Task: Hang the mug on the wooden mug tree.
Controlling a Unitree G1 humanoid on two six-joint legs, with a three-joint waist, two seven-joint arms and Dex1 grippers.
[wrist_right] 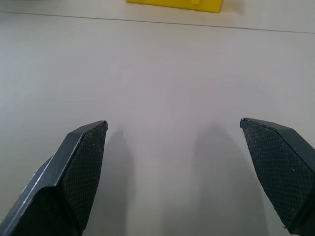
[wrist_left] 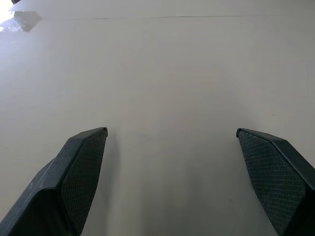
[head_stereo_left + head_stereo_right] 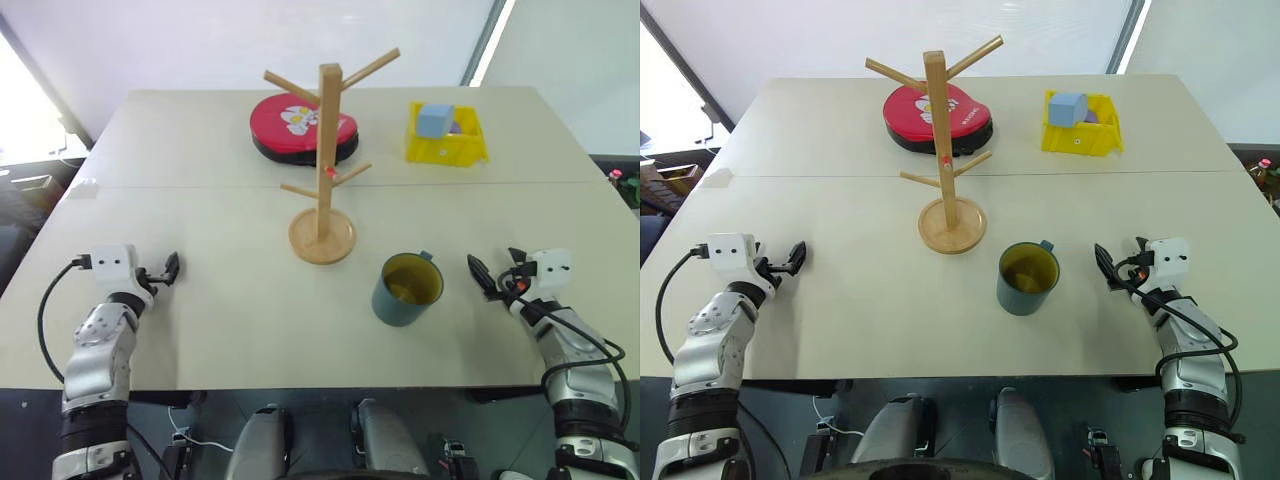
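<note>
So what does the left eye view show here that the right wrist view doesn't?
The left eye view takes in the mug standing upright by the wooden mug tree, a red case behind the tree, and the left gripper open over the table.

The right wrist view gives the close look along the right gripper: textured fingers wide apart, nothing between them.

Both show the beige table, the yellow bin and the open, empty right gripper.
</note>
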